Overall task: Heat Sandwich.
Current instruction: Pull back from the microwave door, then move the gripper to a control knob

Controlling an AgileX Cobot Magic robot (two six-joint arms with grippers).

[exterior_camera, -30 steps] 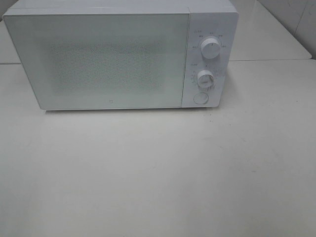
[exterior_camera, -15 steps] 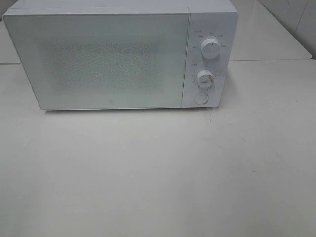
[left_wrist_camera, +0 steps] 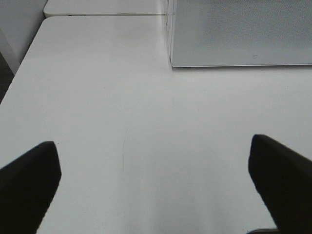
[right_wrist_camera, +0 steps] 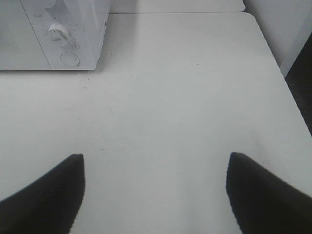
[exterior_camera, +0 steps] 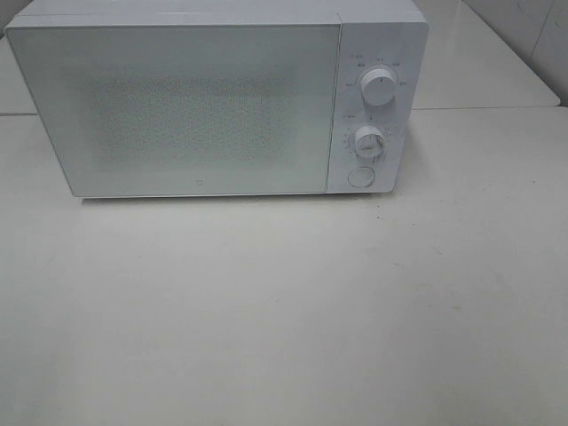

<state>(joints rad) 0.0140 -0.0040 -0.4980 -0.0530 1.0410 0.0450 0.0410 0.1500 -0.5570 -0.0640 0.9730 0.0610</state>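
The sandwich is out of view in every frame. A white microwave (exterior_camera: 217,98) stands at the back of the table with its door closed; two knobs (exterior_camera: 378,89) and a round button (exterior_camera: 359,177) sit on its right panel. Neither arm appears in the high view. In the left wrist view my left gripper (left_wrist_camera: 155,183) is open over bare table, the microwave's lower door corner (left_wrist_camera: 241,34) ahead of it. In the right wrist view my right gripper (right_wrist_camera: 155,187) is open with nothing between its fingers, and the microwave's control panel (right_wrist_camera: 66,34) lies ahead of it.
The white table (exterior_camera: 284,311) spreads in front of the microwave. A second table (exterior_camera: 484,62) joins behind at the right. The table's left edge (left_wrist_camera: 19,63) and right edge (right_wrist_camera: 285,78) show in the wrist views.
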